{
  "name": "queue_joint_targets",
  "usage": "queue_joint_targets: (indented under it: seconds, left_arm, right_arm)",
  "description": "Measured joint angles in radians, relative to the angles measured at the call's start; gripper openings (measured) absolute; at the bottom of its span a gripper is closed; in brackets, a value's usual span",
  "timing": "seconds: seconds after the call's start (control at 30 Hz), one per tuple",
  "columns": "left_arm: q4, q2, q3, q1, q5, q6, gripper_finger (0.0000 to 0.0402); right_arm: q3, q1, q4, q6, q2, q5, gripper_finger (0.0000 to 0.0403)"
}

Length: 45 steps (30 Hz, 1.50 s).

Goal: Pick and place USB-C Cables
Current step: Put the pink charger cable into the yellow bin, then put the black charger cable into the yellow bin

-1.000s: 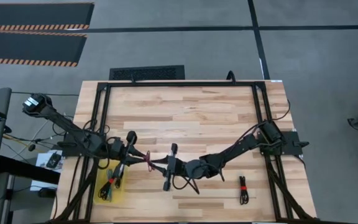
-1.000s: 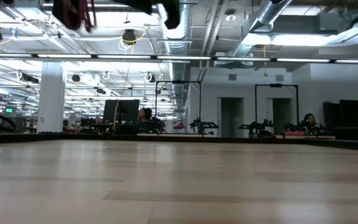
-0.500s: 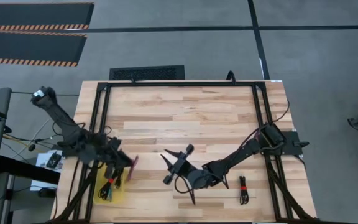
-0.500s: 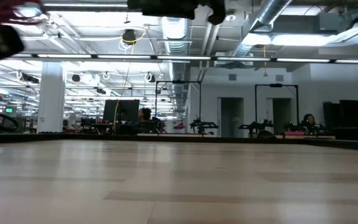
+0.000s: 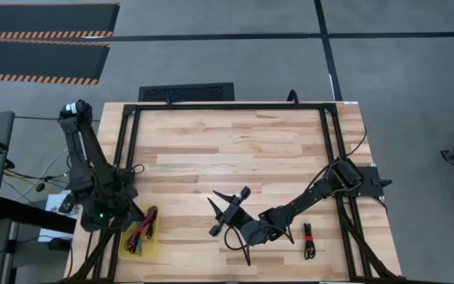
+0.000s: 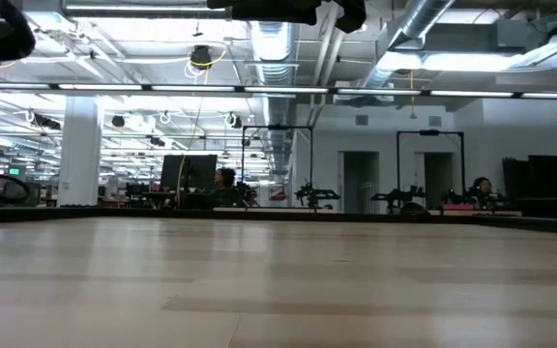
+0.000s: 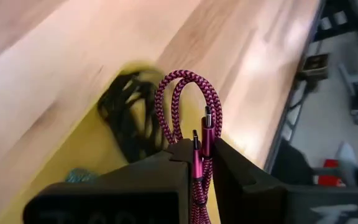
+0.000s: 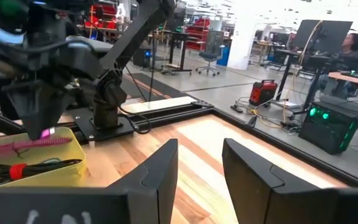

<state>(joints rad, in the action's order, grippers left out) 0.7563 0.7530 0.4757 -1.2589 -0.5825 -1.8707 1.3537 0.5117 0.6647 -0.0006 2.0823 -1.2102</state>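
My left gripper (image 7: 197, 163) is shut on the magenta-purple braided cable (image 7: 188, 102) over the yellow tray (image 5: 150, 243) at the table's near left corner. In the tray lie a black bundle (image 7: 129, 118) and a teal one (image 7: 76, 176). The right wrist view shows the left gripper (image 8: 42, 127) pointing down at the tray (image 8: 64, 168), with the magenta cable (image 8: 20, 147) level above a black bundle with a red band (image 8: 18, 169). My right gripper (image 8: 199, 168) is open and empty above the table's middle (image 5: 223, 211). A black cable with a red tie (image 5: 309, 241) lies flat near the right edge. My left gripper pinches the magenta cable between its two fingers, at the doubled strands beside the two metal plugs (image 7: 199, 149). The fingers lie along the cable and come from above, slanting down. The folded loop (image 7: 185, 93) sticks out past the fingertips, over the tray; whether it touches the tray I cannot tell.
A black frame (image 5: 227, 106) rims the tabletop, and its rails run along the left and right edges. The bare wood (image 5: 227, 150) stretches across the far half. The right arm (image 5: 314, 193) slants over the near right part. Beyond the table stand desks, machines and people.
My left gripper has carried the magenta cable from the table's middle, where it met the right gripper, toward the left edge and over the yellow tray, tipping downward. My right gripper has drawn back a little toward the far edge and the right.
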Motion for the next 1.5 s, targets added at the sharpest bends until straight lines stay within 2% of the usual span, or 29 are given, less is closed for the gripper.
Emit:
queue_joint_targets:
  seconds: [0.2, 0.5, 0.6, 0.73, 0.87, 0.93, 1.0, 1.13, 1.23, 1.33, 1.5]
  left_arm:
    - [-0.013, 0.07, -0.002, -0.022, 0.019, -0.067, 0.0042]
    - [-0.007, 0.068, 0.001, -0.021, 0.048, -0.064, 0.014]
    - [-0.007, 0.034, 0.001, -0.021, 0.045, -0.023, 0.0168]
    - [-0.007, -0.045, 0.023, -0.021, -0.056, 0.083, 0.0187]
    - [-0.011, -0.1, 0.08, -0.02, -0.248, 0.298, 0.0188]
    - [-0.017, -0.108, 0.111, -0.02, -0.319, 0.425, 0.0184]
    - [-0.029, -0.104, 0.13, -0.02, -0.363, 0.538, 0.0179]
    - [-0.155, -0.071, 0.122, -0.017, -0.45, 0.74, 0.0174]
    - [-0.217, -0.035, 0.112, -0.002, -0.489, 0.855, 0.0174]
    - [-0.222, 0.005, 0.112, 0.023, -0.502, 0.901, 0.0173]
    - [-0.224, 0.07, 0.112, 0.078, -0.498, 0.972, 0.0173]
  right_arm:
    - [0.0, -0.001, 0.0, 0.003, 0.0, 0.0, 0.0162]
    - [-0.001, -0.002, -0.008, 0.001, 0.0, -0.003, 0.0197]
    - [-0.001, 0.004, -0.044, 0.0, 0.0, -0.064, 0.0207]
    - [-0.001, 0.021, -0.059, 0.0, -0.001, -0.212, 0.0211]
    - [-0.001, 0.032, -0.075, 0.0, -0.014, -0.228, 0.0206]
    - [0.001, 0.032, -0.097, 0.033, -0.023, -0.17, 0.02]
    - [0.001, 0.022, -0.153, 0.12, -0.021, -0.037, 0.0191]
    - [0.001, -0.034, -0.401, 0.436, -0.019, 0.436, 0.0173]
    - [0.0, -0.07, -0.699, 0.746, -0.019, 0.662, 0.0159]
    - [-0.002, -0.063, -0.965, 0.981, -0.028, 0.737, 0.0146]
    - [-0.001, 0.032, -1.282, 1.232, -0.111, 0.787, 0.0132]
